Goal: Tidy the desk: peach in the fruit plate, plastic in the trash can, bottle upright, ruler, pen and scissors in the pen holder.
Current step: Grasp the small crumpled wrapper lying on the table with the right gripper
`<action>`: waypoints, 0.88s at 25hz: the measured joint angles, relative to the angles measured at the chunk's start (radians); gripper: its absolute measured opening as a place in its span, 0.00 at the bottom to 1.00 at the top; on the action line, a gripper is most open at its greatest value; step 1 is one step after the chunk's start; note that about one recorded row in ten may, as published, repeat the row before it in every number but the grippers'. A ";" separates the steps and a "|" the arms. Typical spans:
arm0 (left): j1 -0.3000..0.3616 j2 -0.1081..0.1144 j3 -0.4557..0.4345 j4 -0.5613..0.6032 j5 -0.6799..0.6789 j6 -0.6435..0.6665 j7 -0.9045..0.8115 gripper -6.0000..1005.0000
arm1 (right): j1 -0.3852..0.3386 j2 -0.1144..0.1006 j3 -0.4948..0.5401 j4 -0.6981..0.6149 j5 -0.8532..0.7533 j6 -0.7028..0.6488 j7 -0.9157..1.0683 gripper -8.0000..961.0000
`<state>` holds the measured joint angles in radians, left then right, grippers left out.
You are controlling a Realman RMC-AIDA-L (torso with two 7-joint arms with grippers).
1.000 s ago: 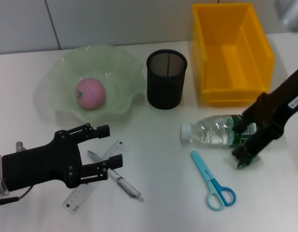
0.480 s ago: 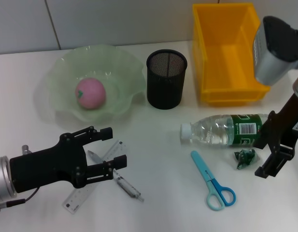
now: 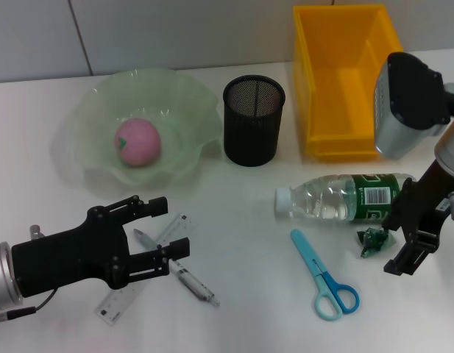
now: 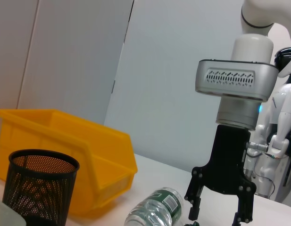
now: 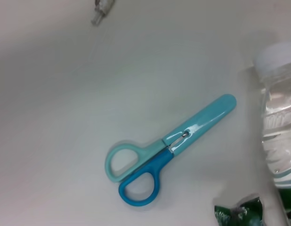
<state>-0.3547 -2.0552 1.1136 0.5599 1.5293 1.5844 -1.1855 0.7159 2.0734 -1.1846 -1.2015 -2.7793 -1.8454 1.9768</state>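
- hanging at the right edge of the head view, the right claw [image 3: 409, 239] has its fingers spread apart and holds nothing; the green plastic scrap [image 3: 372, 240] lies on the desk [image 3: 249, 213] just beside it, lower right.
- reaching in from the lower left, the left claw [image 3: 162, 234] is open too, right over the pen [image 3: 184, 277] and the clear ruler [image 3: 131, 288]. it grips nothing.
- one job looks done: the peach [image 3: 137, 143] sits in the fruit plate [image 3: 87, 132], upper left.
- the bottle [image 3: 337, 195] lies on its side, right of the middle, so it is not stood up yet.
- the scissors [image 3: 324, 275] lie flat, lower middle, near the bottle.
- the pen holder [image 3: 254, 120], top middle, has no ruler, pen or scissors sticking out.
- the trash can [image 3: 344, 81], upper right, shows no plastic inside.
- so i think most of the tidying is left.
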 joint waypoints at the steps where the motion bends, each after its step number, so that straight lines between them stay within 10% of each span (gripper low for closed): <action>1: 0.002 0.000 0.000 0.000 0.000 0.000 0.000 0.81 | -0.003 0.001 -0.006 0.004 0.001 0.010 -0.002 0.80; 22: 0.006 0.003 0.002 0.003 0.000 0.000 0.004 0.81 | -0.016 0.009 -0.089 0.050 0.058 0.121 -0.007 0.79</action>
<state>-0.3483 -2.0519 1.1153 0.5629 1.5293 1.5845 -1.1815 0.6999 2.0829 -1.2740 -1.1517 -2.7209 -1.7242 1.9695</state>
